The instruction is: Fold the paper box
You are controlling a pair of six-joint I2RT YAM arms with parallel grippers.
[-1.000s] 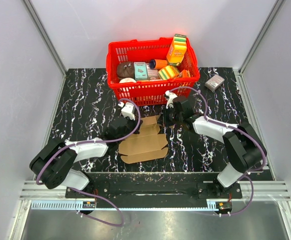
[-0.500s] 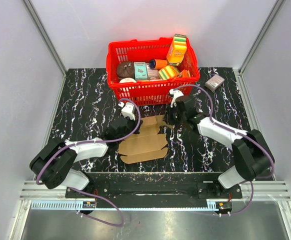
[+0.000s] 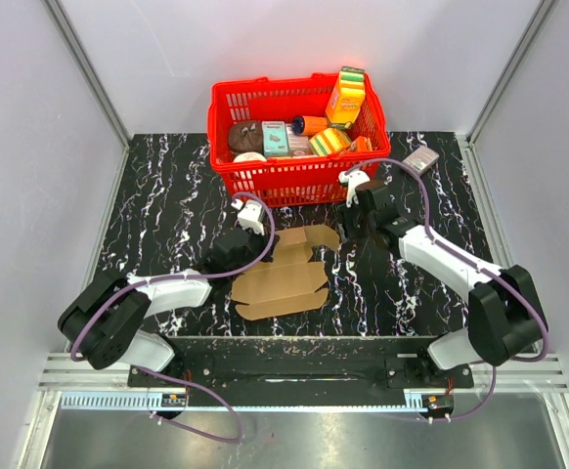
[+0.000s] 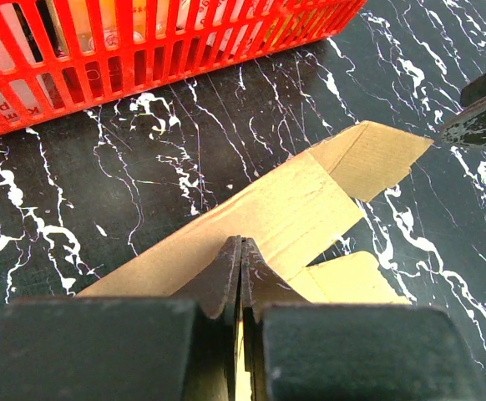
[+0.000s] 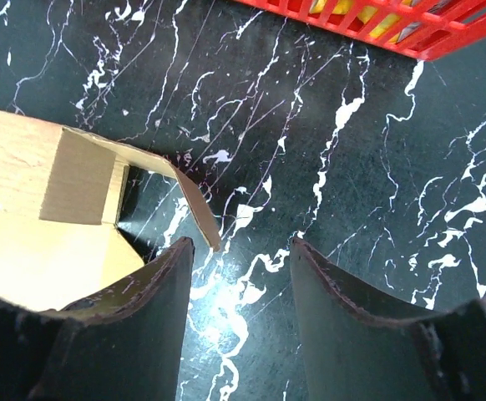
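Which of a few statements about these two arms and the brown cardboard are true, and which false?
1. The left gripper is shut on the paper box's edge. True.
2. The right gripper clamps the cardboard. False: its jaws stand open, holding nothing, beside a flap.
3. The paper box is a finished carton. False: it is an open sheet with flaps.
4. The red basket stands beyond the paper box. True.
5. The small grey-pink box lies in the basket. False: it sits on the table, right of it.

Red basket (image 3: 294, 178) of colourful packages (image 3: 345, 96) at twelve o'clock on the black marbled table (image 3: 167, 195); small grey-pink box (image 3: 420, 161) at two o'clock.
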